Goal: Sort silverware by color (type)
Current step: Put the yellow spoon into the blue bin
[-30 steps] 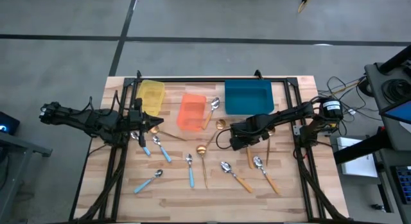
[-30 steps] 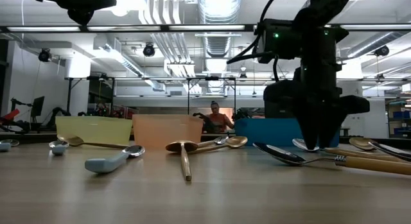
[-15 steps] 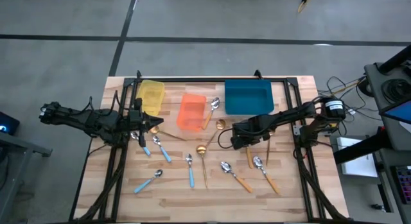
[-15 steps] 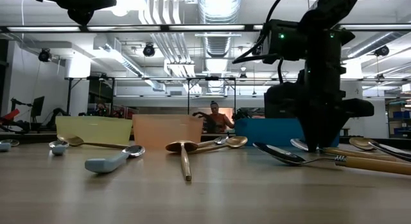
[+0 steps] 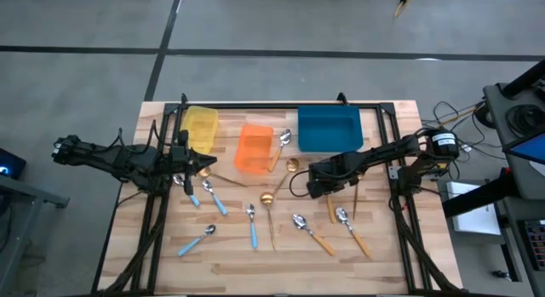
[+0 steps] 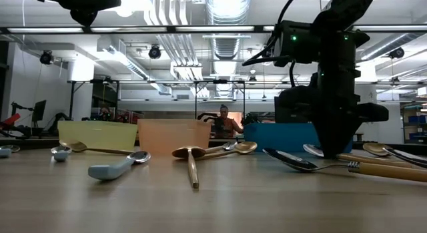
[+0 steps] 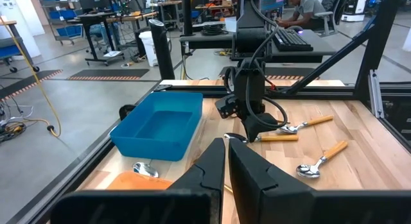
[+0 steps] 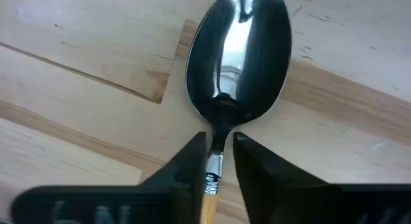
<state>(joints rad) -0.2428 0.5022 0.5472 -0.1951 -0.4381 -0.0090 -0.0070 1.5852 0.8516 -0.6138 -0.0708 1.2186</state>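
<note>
Spoons lie scattered flat on the wooden table: blue-handled ones (image 5: 213,197) toward the left and middle, orange-handled ones (image 5: 312,233) on the right, and thin gold ones (image 5: 269,214) in the middle. My right gripper (image 5: 318,188) points down at an orange-handled spoon (image 5: 331,208) right of centre and is closing on it. My left gripper (image 5: 204,168) hangs shut and empty above the table's left side, near the yellow bin (image 5: 201,127). My right gripper comes from above, pointing down, its two fingers (image 8: 192,161) on either side of the spoon's thin neck (image 8: 216,158), just behind the silver bowl (image 8: 239,57), where the orange handle begins. The fingers lie across the spoon. The spoon lies flat on the table.
Three bins stand in a row at the far side: yellow, orange (image 5: 254,147) and blue (image 5: 329,128). A silver-bowled spoon (image 5: 282,144) lies between the orange and blue bins. Black frame rails (image 5: 393,161) run along the table's left, right and far sides.
</note>
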